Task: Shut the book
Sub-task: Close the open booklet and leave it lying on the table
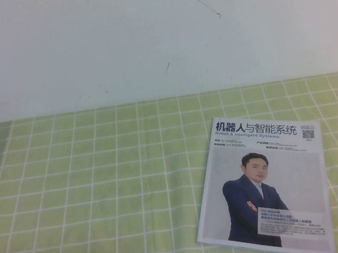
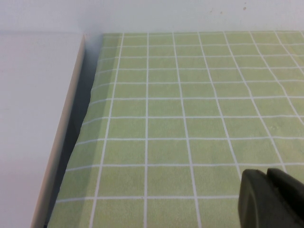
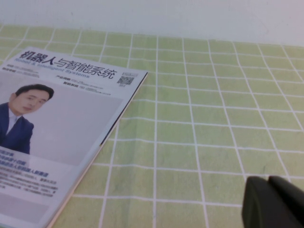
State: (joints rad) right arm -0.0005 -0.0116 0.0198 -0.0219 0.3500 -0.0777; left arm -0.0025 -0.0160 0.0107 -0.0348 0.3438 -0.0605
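One thin glossy magazine with a suited man on its white cover [image 1: 264,183] is the "book". It lies flat, cover up, on the right half of the counter near the front edge, and it already looks closed, with no page lifted.

Key relation: its long axis runs front to back with a slight tilt, title end toward the wall. The right wrist view shows the magazine just off to one side of the dark right claw [image 3: 275,202], apart from it with bare cloth between. The right arm is clearly nearer. The dark left claw [image 2: 273,199] sits over the far left of the counter, well apart from the magazine, which doesn't show in its view at all. Only a corner of each claw is visible, so I cannot tell whether either is spread or pressed together. Neither is holding anything that I can see. Neither arm appears in the high view.

Judgement: little is left to do beyond maybe pressing the cover flat, and that would fall to the right arm.

Surface: a light green cloth with a white grid [image 1: 102,183] covers the counter, smooth except for a slight ripple at its left edge. A pale flat board [image 2: 33,118] lies beside that edge. Behind is a plain white wall [image 1: 146,37] with a few small marks.
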